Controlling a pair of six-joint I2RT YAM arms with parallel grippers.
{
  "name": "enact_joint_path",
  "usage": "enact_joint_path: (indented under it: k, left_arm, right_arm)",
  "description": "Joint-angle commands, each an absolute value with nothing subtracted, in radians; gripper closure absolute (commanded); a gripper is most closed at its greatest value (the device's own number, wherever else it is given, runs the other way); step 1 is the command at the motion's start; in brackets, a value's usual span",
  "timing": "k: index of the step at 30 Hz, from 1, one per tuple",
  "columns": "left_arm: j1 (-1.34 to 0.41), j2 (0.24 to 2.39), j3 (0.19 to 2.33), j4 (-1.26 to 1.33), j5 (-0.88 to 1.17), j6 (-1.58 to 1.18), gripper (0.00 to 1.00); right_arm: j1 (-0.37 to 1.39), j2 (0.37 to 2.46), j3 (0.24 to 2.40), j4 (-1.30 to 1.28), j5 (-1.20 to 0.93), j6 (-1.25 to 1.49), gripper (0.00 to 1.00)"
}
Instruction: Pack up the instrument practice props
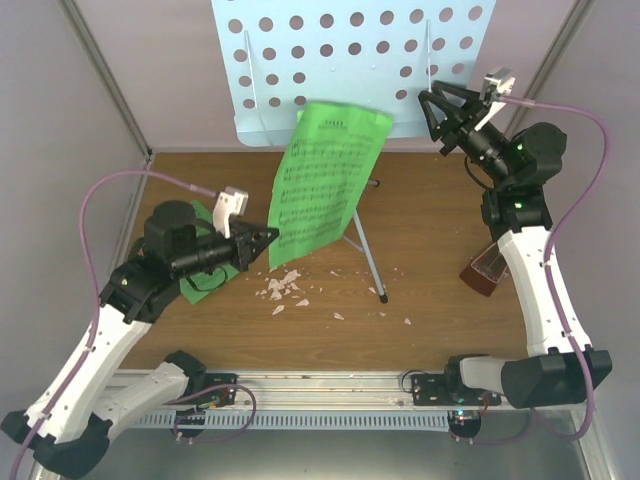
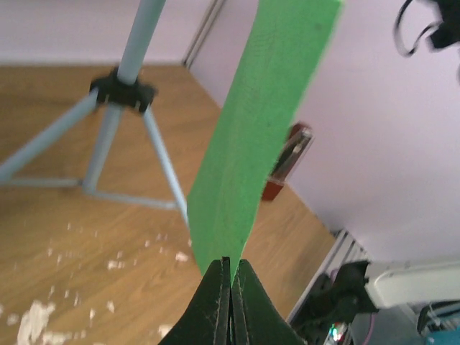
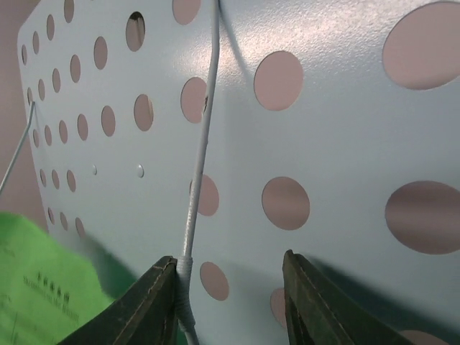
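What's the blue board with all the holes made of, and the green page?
The blue board looks like painted sheet metal: thin, stiff, softly shiny, with clean round holes; hard plastic is possible. The green page looks like paper: thin, matte, printed with music, curving as it hangs.

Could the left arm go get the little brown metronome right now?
Probably not. The left gripper is shut on the green sheet, so it is busy. The metronome sits far over beside the right arm, past the stand's tripod legs.

Pages (image 1: 325,180) before stand (image 1: 350,60), metronome (image 1: 480,274) right
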State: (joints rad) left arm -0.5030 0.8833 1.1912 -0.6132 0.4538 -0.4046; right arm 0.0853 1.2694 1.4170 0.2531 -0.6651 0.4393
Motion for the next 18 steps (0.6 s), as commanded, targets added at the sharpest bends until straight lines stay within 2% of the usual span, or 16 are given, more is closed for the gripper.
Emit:
enact_joint_path:
  k: [1, 4, 6, 12, 18]
  left_arm:
    - [-0.497, 0.827, 1.035, -0.601, 0.494, -0.492, 1.0]
    - [-0.497, 0.798, 0.923, -0.549, 0.518, -0.548, 1.0]
    - [-0.496, 0.792, 0.861, -0.524, 0.521, -0.567, 1.0]
    - [-0.456, 0.829, 0.749, -0.521, 0.442, -0.597, 1.0]
    - [-0.289, 0.844, 0.637, -0.499, 0.425, -0.583, 1.0]
  right_arm:
    - [0.09, 1.252, 1.416, 0.214, -0.646, 0.42, 0.53]
    - [0.09, 1.238, 1.412, 0.186, -0.63, 0.401, 0.34]
    - [0.09, 1.225, 1.405, 0.169, -0.618, 0.385, 0.27]
    - [0.09, 1.152, 1.345, 0.155, -0.579, 0.355, 0.16]
    - [0.089, 1.074, 1.294, 0.098, -0.521, 0.278, 0.06]
